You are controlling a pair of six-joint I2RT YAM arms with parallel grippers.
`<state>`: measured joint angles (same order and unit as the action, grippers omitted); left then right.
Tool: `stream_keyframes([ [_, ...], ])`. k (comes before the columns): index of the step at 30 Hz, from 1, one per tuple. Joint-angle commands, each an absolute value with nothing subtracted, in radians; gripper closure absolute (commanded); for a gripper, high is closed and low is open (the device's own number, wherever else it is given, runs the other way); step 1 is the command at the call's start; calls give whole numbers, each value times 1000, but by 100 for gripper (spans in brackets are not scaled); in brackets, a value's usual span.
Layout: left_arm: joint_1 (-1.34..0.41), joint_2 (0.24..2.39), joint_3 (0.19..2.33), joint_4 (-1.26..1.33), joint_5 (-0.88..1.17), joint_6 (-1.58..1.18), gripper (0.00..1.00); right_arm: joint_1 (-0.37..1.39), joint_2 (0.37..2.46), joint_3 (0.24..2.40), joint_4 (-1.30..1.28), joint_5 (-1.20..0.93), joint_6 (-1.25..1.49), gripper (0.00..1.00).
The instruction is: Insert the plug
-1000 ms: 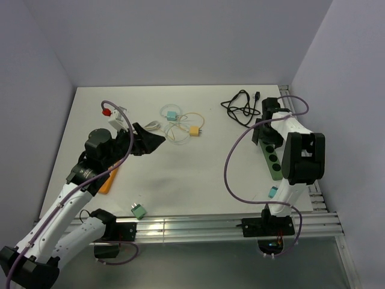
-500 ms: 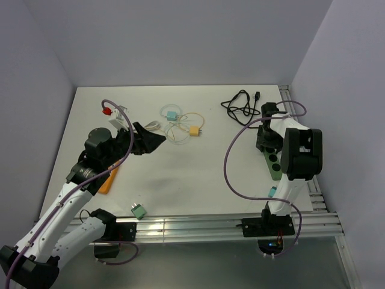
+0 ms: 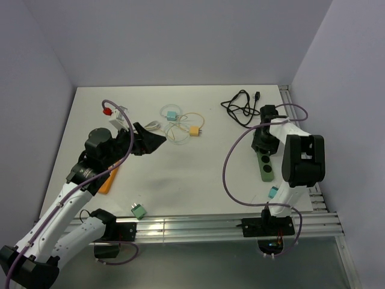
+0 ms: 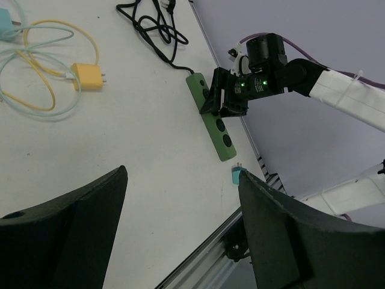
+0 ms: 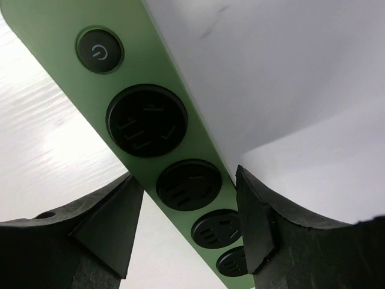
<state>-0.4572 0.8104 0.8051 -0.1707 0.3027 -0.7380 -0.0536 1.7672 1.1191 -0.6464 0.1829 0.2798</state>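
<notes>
The green plastic power strip [image 3: 265, 170] has slid left on the white table [image 3: 192, 174]. Jaws of the right gripper [image 3: 263, 146] straddle it, grip unclear; the left gripper [image 3: 153, 141] gapes.

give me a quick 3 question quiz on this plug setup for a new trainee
1. True or false: the left gripper holds a plug.
2. The right gripper straddles: A) a black cord, B) the green power strip, C) a yellow plug.
3. What round control sits at the strip's end, beside its sockets?
Key: 1 false, its jaws are open and empty; 2 B; 3 the power button.
</notes>
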Motion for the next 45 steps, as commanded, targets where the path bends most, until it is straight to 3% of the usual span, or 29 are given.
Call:
stream_keyframes([
  [1, -462, 792, 795, -146, 331, -745, 20, 60, 1737, 1063, -632, -146, 534, 94],
  [3, -462, 790, 787, -143, 337, -749, 20, 122, 1729, 1071, -626, -147, 583, 91],
  [7, -462, 782, 778, -135, 345, -752, 20, 243, 1738, 1138, -647, -111, 646, 56],
  [12, -462, 775, 787, -161, 354, -733, 20, 305, 1709, 1166, -696, 26, 666, 38],
  [14, -463, 767, 785, -170, 350, -724, 19, 316, 1646, 1152, -704, 89, 663, 35],
  [15, -465, 765, 785, -175, 350, -723, 19, 318, 1619, 1144, -712, 113, 675, 22],
  [16, -466, 761, 782, -172, 351, -721, 20, 318, 1588, 1120, -712, 135, 675, 3],
  [17, -469, 762, 782, -170, 351, -722, 19, 319, 1527, 1106, -709, 159, 678, 0],
  [22, -483, 758, 776, -156, 367, -738, 20, 302, 1396, 1086, -796, 310, 736, 0],
  [27, -483, 753, 764, -150, 376, -753, 21, 270, 1313, 1045, -964, 492, 1001, 0],
  [36, -483, 839, 779, -192, 368, -795, 23, 84, 1315, 930, -1088, 460, 1333, 9],
  [45, -483, 882, 814, -267, 310, -857, 26, 52, 1077, 712, -1012, 449, 1436, 9],
])
